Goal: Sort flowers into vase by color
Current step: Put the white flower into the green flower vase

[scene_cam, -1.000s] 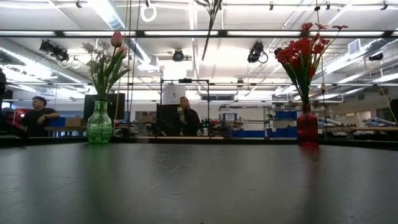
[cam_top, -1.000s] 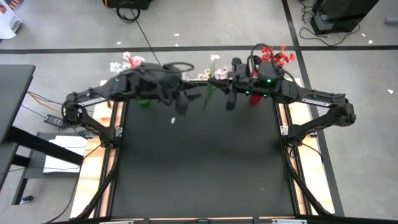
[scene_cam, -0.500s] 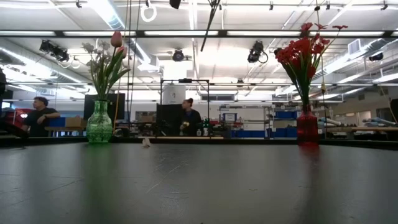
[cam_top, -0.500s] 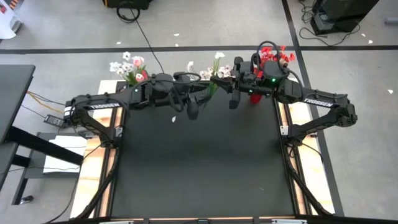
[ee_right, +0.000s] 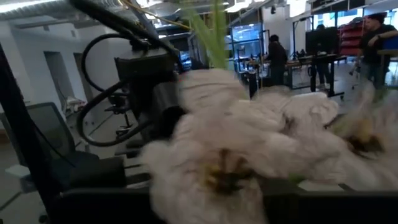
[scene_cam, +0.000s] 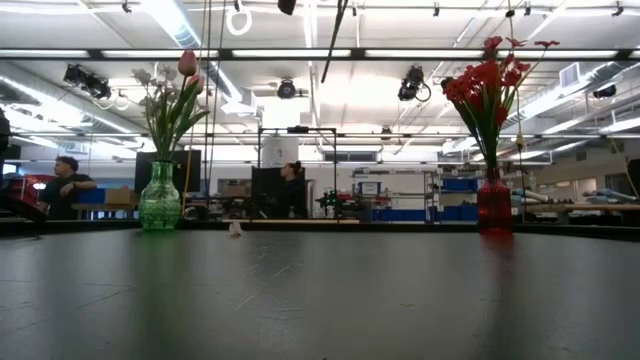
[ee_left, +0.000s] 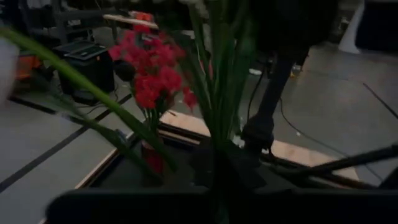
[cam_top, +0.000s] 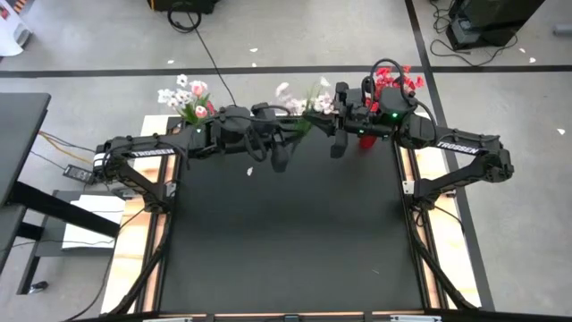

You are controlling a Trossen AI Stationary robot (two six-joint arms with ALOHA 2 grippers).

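Fingers of both grippers, left [cam_top: 280, 161] and right [cam_top: 338, 146], meet around white flowers [cam_top: 308, 100] at the table's [cam_top: 286, 241] far edge (grip unclear); bare tabletop lies below.

bright ceiling strip lights glare; both wrist views blurred

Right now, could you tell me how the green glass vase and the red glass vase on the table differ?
The green glass vase is round-bellied; the red glass vase is slimmer and straighter. The green one holds white blooms and a pink bud, the red one only red blooms. In the low view, green stands at the table's far left, red at the far right. Both stand upright, holding flowers.
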